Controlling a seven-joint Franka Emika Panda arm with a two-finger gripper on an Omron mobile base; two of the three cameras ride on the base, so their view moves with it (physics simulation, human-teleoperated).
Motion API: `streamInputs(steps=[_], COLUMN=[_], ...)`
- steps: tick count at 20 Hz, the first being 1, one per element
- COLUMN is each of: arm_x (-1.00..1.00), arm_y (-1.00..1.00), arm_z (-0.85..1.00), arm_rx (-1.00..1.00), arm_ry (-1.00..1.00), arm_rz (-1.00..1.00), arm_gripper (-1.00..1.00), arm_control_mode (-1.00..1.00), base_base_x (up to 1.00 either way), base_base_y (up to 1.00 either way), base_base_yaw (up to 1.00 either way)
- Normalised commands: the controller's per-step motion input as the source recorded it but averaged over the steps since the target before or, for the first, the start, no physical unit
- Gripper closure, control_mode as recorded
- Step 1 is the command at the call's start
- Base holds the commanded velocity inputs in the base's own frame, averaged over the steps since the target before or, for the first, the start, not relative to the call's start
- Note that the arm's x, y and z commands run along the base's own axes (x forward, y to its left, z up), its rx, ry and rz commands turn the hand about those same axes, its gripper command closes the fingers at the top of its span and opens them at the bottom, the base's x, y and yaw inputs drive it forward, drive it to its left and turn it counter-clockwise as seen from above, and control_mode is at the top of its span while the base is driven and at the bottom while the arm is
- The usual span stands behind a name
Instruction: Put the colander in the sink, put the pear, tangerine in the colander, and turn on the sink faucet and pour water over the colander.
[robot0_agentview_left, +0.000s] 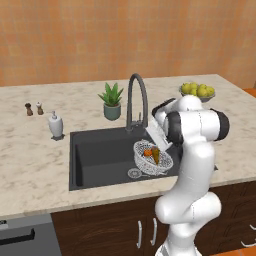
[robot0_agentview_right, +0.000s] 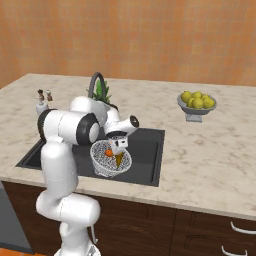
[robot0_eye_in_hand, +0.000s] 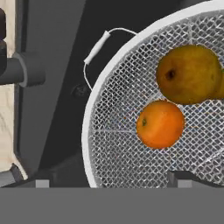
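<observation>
The gripper (robot0_agentview_right: 118, 145) hangs over the colander with its jaws spread wide and nothing between them; in the hand view the two dark fingertips (robot0_eye_in_hand: 42, 183) stand far apart at the lower edge, one outside the mesh rim, one above the bowl. Directly below, the tangerine (robot0_eye_in_hand: 160, 124) and the pear (robot0_eye_in_hand: 189, 74) lie side by side in the colander (robot0_eye_in_hand: 113, 144), touching or nearly so, the pear with its dark calyx end turned toward the camera. The colander rests on the floor of the sink (robot0_agentview_left: 95, 155), toward the basin's right half, its wire loop handle (robot0_eye_in_hand: 97, 47) pointing toward the faucet side and the round drain (robot0_agentview_left: 134, 173) just beside it. The sink faucet (robot0_agentview_left: 136, 100) rises behind the basin, its spout arching forward over the sink.

Both fruit steps appear complete; what remains is the water. The faucet's small side lever is judged rigid, smooth and possibly slippery, best pushed with a fingertip or pinched across its thin width. The colander looks light and easily nudged; if it must be shifted under the stream, the stiff rim or handle offers the firmest hold, the mesh being liable to dent.
</observation>
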Motion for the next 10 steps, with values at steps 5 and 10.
streamInputs(steps=[5,10], arm_x=[-0.53,-0.07], arm_y=[-0.08,-0.98], arm_z=[0.56,0.4], arm_rx=[0.08,0.37], arm_ry=[-0.23,0.02], arm_rz=[-0.01,-0.01], arm_gripper=[-1.0,-1.0], arm_control_mode=[-1.0,-1.0], base_base_x=[0.0,0.0], base_base_y=[0.0,0.0], base_base_yaw=[0.0,0.0])
